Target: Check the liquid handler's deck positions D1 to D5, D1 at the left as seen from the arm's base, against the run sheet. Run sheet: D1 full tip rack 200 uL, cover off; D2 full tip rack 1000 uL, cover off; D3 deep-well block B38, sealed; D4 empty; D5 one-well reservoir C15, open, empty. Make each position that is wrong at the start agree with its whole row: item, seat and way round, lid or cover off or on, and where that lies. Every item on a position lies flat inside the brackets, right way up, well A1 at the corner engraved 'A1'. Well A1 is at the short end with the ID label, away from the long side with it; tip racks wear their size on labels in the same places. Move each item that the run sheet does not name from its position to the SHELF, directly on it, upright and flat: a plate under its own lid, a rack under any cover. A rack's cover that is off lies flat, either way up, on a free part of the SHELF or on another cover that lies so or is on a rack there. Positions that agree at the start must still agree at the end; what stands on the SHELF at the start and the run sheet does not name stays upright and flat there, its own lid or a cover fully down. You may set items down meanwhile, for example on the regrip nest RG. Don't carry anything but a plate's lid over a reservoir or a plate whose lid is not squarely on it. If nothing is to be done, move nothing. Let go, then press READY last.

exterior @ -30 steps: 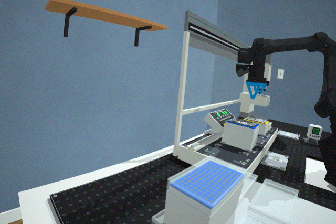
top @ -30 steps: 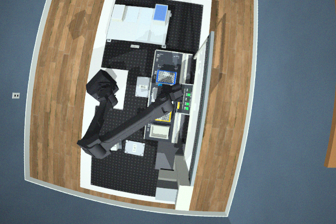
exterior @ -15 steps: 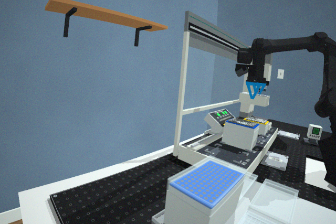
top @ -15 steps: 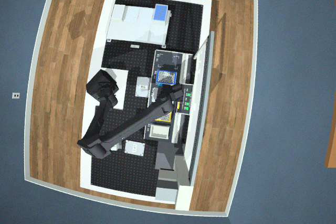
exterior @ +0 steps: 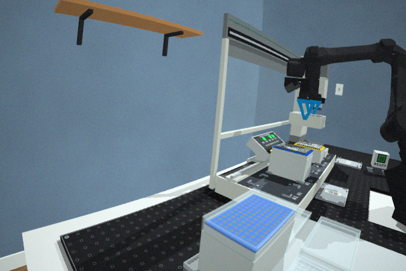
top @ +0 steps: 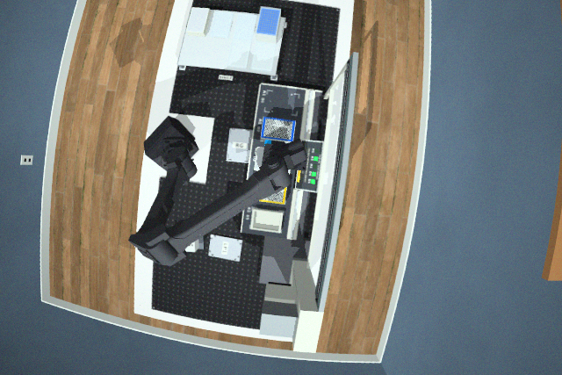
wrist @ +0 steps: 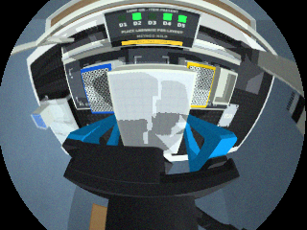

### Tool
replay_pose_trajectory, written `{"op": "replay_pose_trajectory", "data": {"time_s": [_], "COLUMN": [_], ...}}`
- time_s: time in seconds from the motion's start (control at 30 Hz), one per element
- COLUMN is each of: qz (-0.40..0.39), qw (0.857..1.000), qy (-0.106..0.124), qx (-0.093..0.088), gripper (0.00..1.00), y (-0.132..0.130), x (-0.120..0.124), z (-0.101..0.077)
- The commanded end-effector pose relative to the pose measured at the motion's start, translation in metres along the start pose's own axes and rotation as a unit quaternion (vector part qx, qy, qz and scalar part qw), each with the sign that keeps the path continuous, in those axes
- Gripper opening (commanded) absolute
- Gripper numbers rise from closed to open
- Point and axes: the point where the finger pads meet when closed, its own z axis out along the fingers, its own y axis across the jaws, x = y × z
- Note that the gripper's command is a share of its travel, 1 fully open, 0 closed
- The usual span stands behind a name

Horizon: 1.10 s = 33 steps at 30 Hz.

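Note:
My gripper (exterior: pixel 309 108) is shut on a white deep-well block (exterior: pixel 307 120) and holds it well above the deck. In the wrist view the block (wrist: pixel 153 110) sits between the blue fingers. It hangs over the middle deck position. A blue-topped tip rack (top: pixel 277 128) stands on the second position from the far end, and it shows left of the block in the wrist view (wrist: pixel 98 88). A yellow-topped tip rack (top: pixel 273 196), partly hidden by my arm, stands on the fourth. An open white reservoir (top: pixel 266 220) sits on the near end position. The far end position (top: pixel 279 99) holds nothing.
The SHELF (top: pixel 229 39) carries a covered blue tip rack (exterior: pixel 250 217), a white box (top: pixel 198 21) and clear covers (exterior: pixel 331 238). The RG nest (top: pixel 238 145) lies beside the deck. The handler's frame and control panel (exterior: pixel 264 141) stand behind the deck. The READY button (exterior: pixel 380 159) is at the right.

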Motion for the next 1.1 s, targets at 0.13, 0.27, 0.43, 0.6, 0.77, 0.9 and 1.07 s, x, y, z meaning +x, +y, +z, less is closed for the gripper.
{"op": "replay_pose_trajectory", "data": {"time_s": [0.13,0.27,0.43,0.6,0.77,0.9,1.07], "qz": [0.024,0.023,0.023,0.023,0.022,0.008,0.005], "qw": [0.999,0.999,0.999,0.999,0.999,1.000,1.000], "qy": [-0.026,-0.025,-0.025,-0.025,-0.024,-0.008,-0.004], "qx": [-0.014,-0.014,-0.014,-0.013,-0.013,-0.005,-0.002], "gripper": [0.00,0.00,0.00,0.00,0.00,0.00,0.00], "y": [-0.006,-0.006,-0.005,-0.005,-0.004,-0.001,-0.001], "x": [-0.026,-0.026,-0.026,-0.027,-0.027,-0.014,-0.008], "z": [-0.018,-0.018,-0.017,-0.017,-0.016,0.002,0.012]}}
